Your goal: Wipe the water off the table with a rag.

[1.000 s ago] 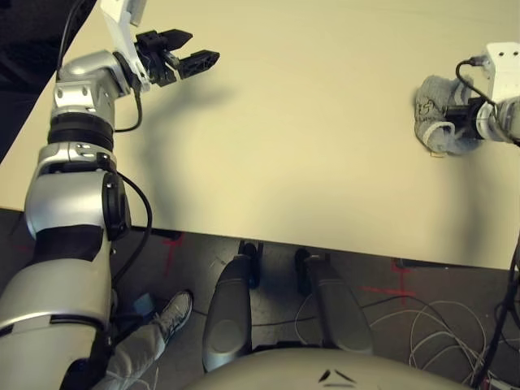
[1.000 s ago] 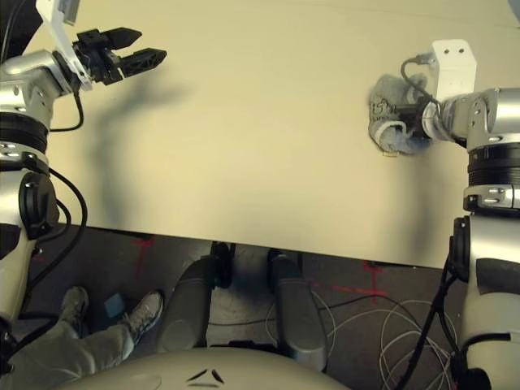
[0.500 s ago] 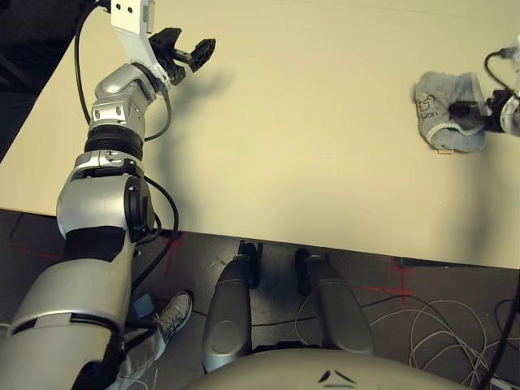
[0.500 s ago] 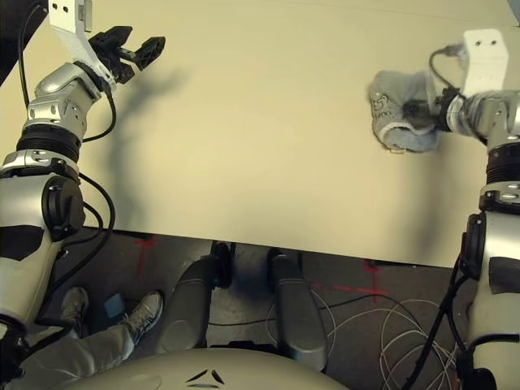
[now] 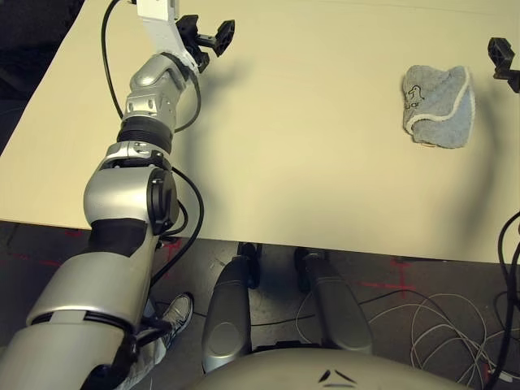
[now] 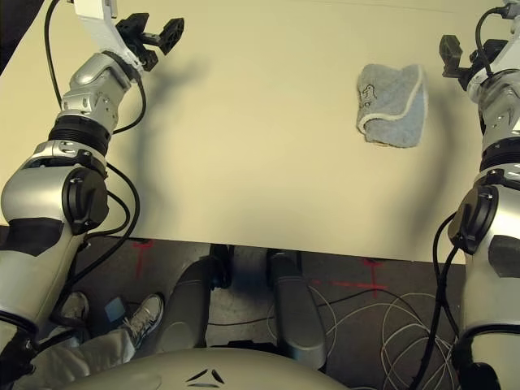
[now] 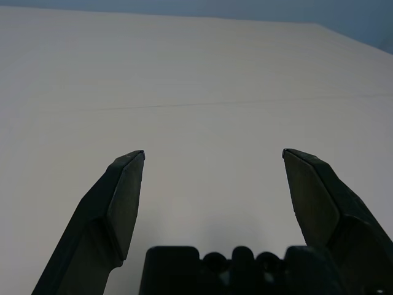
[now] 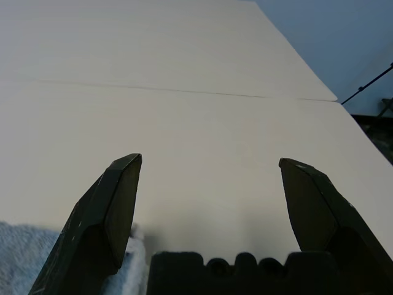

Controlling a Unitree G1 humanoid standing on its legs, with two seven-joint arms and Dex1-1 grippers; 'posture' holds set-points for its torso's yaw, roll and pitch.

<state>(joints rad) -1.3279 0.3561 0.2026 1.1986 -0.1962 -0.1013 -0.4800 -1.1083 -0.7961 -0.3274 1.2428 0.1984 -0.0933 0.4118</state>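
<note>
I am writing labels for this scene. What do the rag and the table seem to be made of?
The rag looks like soft terry cloth: grey-blue, with a fuzzy looped surface, white stitched edging and a small dark printed mark. The table has a smooth, matte cream-beige top with no grain, perhaps laminate or painted board; the pictures cannot settle which.

white cables (image 5: pixel 443 329), red floor tape (image 5: pixel 388 288), a person's sneaker (image 6: pixel 147 312) under the table

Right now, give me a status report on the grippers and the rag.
Both grippers open, left gripper and right gripper raised. Rag lying loose on table. Nothing in the way.
</note>
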